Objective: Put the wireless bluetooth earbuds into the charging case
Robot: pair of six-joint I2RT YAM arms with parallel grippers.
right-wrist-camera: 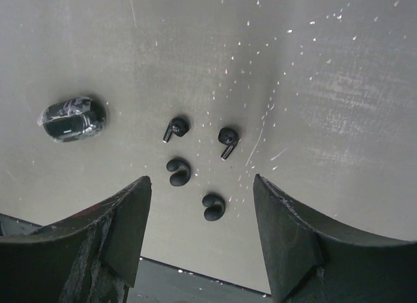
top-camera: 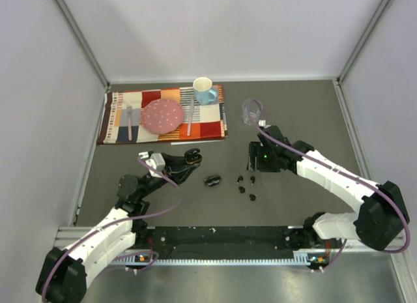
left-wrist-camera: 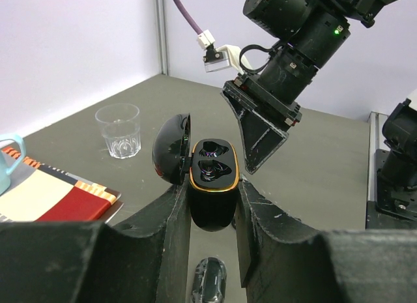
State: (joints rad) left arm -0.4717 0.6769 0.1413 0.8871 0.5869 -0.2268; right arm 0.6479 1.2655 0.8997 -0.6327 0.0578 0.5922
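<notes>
1. Right end effector (right-wrist-camera: 201, 180) hung over the surface (right-wrist-camera: 326, 88) with its fingers apart and nothing between them.
2. Straight below it, seen through the gap in the wrist view, lay the four earbuds (right-wrist-camera: 178, 172) in a loose cluster, each apart from the others.
3. Two curved buds (right-wrist-camera: 212, 206) sat closest to the line between the fingers. Two stemmed buds (right-wrist-camera: 175, 128) lay just beyond them, their stems running roughly along the fingers' reach rather than across it, one slanting a little to the side.
4. From above, the cluster (top-camera: 246, 187) lay just on the near side of this end effector (top-camera: 257, 158), toward the arm bases, so a short drop and a small pull back looked enough to reach a bud.
5. A shut case (top-camera: 212, 180) rested on the surface just left of the buds, touching none of them.
6. Further left, the left end effector (left-wrist-camera: 213, 189) was clamped on the open case (left-wrist-camera: 212, 166), lifted off the surface, lid swung back, wells facing up and toward the right arm.
7. By my judgement the right arm was much the nearer to the buds, and any bud picked would have to travel leftward to the held case.
</notes>
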